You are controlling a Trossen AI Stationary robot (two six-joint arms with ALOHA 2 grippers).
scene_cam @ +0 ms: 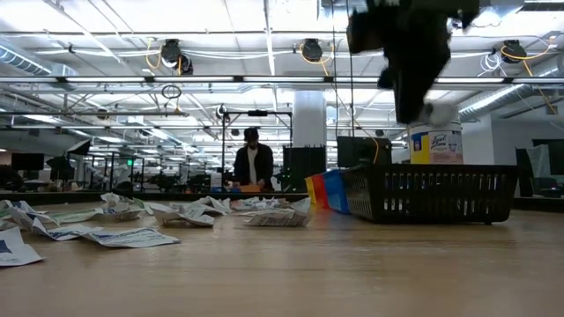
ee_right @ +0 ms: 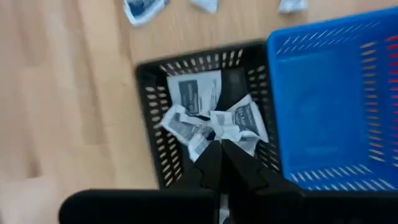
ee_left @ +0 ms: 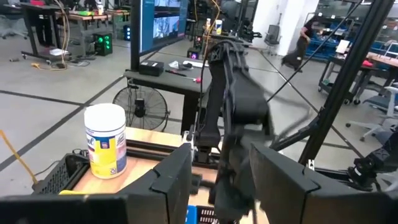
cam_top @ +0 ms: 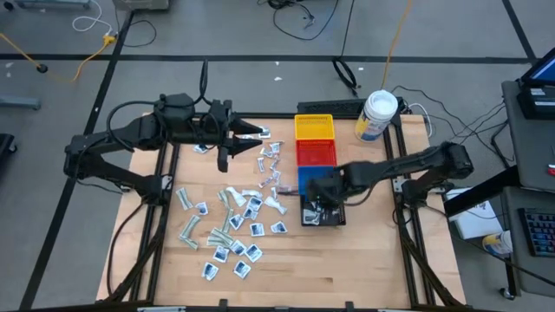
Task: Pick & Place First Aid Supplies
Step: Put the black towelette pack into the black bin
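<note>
The right gripper (ee_right: 221, 149) is held clenched on a packet over the black bin (ee_right: 149, 124), where packets (ee_right: 211, 121) lie. It should be opened to release the packet, then lifted straight up before the loose packets (cam_top: 230, 230) on the worktop (cam_top: 347, 260) are approached. The left gripper (cam_top: 260, 134) is raised; it is not grasping anything.

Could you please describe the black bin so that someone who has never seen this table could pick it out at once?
Find the row of bins at the table's right-centre, running away from the big white jar. The black bin ends that row, past the blue bin. It alone is black, holds white packets, and sits under the right end effector.
</note>
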